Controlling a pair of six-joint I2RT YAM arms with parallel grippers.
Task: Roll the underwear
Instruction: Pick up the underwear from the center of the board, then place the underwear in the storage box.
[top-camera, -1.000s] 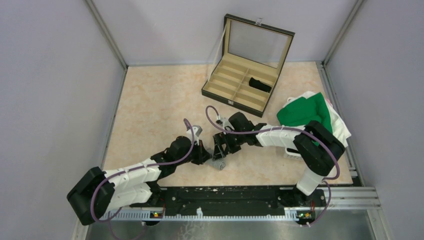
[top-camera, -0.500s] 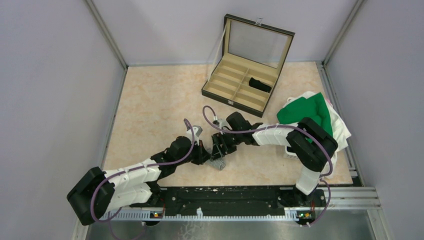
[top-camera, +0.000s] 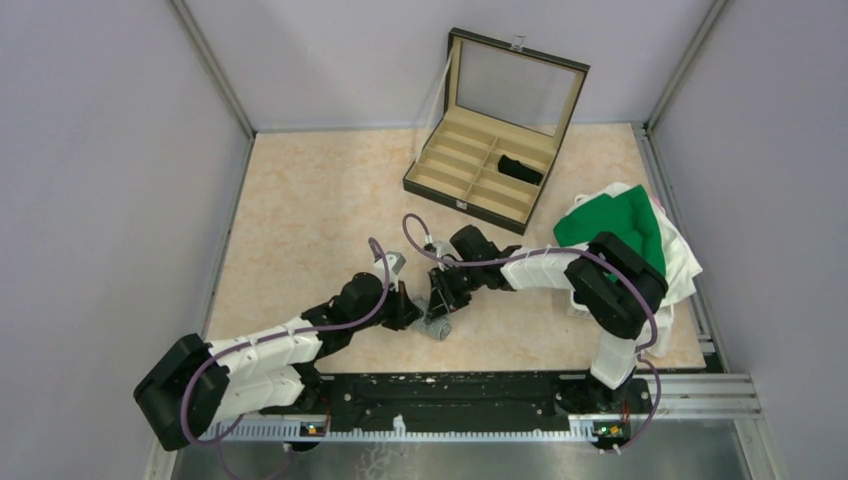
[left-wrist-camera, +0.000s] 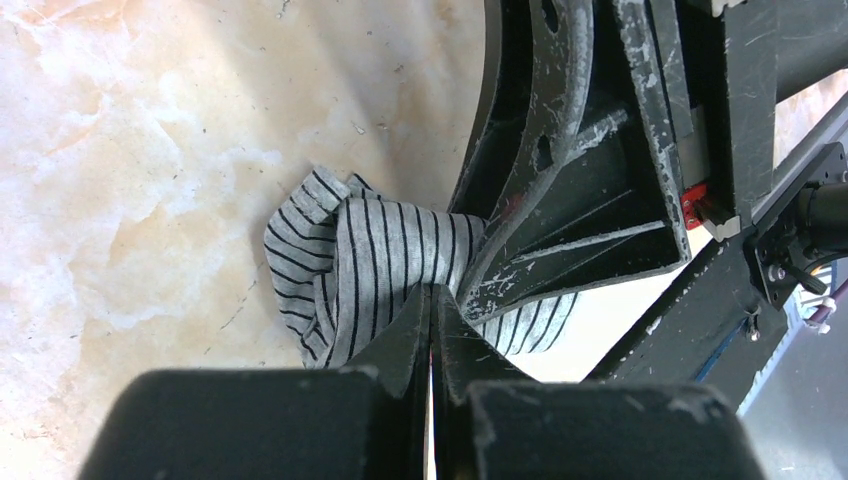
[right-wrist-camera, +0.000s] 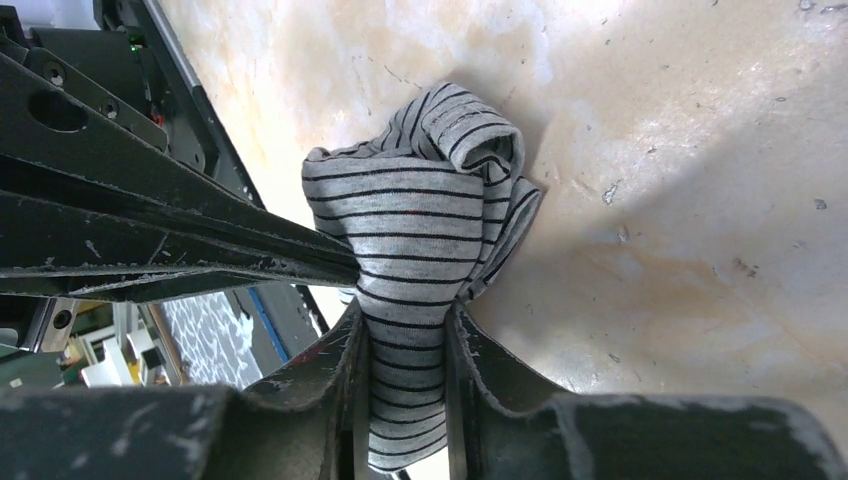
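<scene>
A grey underwear with thin black stripes (top-camera: 436, 328) lies bunched into a short roll on the table near the front edge. In the right wrist view my right gripper (right-wrist-camera: 405, 322) is shut on one end of the roll (right-wrist-camera: 425, 200), with fabric filling the gap between its fingers. My left gripper (left-wrist-camera: 433, 296) is shut, its tips pressed against the side of the roll (left-wrist-camera: 365, 255), and no cloth shows between its jaws. Seen from above, the left gripper (top-camera: 410, 312) and the right gripper (top-camera: 438, 306) meet over the roll. A black underwear (top-camera: 520, 168) sits in a compartment of the case.
The open compartmented case (top-camera: 458, 203) stands at the back, lid up. A pile of green and white cloth (top-camera: 620, 225) lies at the right edge beside the right arm. The black base rail (top-camera: 450, 390) runs just in front of the roll.
The right gripper's jaws have closed onto the striped roll, and the right arm has shifted a little to the left. The left arm has stayed still and shut.
</scene>
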